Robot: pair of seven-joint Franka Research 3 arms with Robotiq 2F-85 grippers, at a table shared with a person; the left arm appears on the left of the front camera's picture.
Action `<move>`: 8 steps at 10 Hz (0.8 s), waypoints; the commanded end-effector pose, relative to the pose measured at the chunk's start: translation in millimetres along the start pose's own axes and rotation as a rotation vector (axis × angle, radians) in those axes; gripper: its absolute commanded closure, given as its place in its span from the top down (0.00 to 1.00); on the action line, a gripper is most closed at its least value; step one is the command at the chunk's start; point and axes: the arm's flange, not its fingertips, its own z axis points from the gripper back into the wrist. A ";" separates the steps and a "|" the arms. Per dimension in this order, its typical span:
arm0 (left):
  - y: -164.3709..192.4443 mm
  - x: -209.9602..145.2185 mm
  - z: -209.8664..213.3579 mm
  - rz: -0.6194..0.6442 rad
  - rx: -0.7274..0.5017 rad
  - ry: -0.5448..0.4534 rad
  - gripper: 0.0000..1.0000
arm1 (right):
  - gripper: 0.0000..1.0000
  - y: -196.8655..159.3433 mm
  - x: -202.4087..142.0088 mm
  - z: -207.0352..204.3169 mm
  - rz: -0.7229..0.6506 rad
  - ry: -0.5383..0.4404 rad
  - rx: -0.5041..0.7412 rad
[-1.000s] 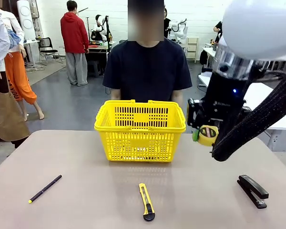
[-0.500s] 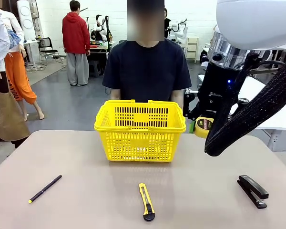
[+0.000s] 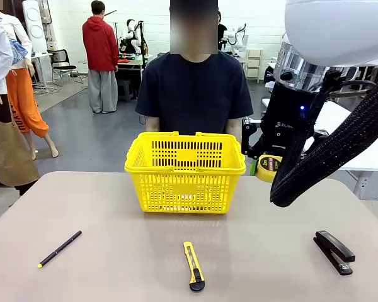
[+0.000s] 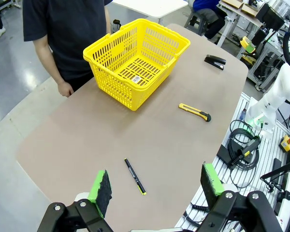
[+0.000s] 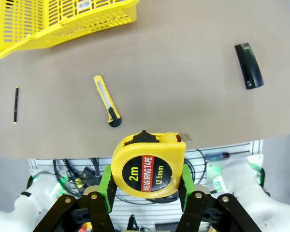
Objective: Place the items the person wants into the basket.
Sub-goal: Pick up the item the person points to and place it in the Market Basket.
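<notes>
Yellow-and-black utility knife (image 3: 193, 266), black end toward robot.

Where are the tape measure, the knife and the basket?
tape measure (image 5: 149, 173), right wrist view, its red label.
utility knife (image 3: 191, 261), front view, middle of yellow body.
basket (image 3: 184, 192), front view, near lattice wall.

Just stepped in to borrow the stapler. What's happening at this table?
The robot's right hand grips a yellow tape measure, held in the air beside the basket, not yet in it. The left hand hangs open above the table. A utility knife, a pen and the stapler lie on the table; the person stands behind the basket.
</notes>
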 end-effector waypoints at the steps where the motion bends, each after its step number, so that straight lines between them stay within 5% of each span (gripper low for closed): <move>1: -0.8 0.7 0.8 -0.005 -0.011 -0.005 0.96 | 0.63 0.0 0.0 0.0 0.000 0.000 0.000; 4: -0.8 0.7 0.8 -0.005 -0.011 -0.005 0.96 | 0.63 69.8 55.3 -1.1 0.281 -0.021 0.004; 8: -0.8 0.7 0.8 -0.005 -0.011 -0.005 0.96 | 0.63 153.1 152.6 -47.7 0.368 -0.008 0.000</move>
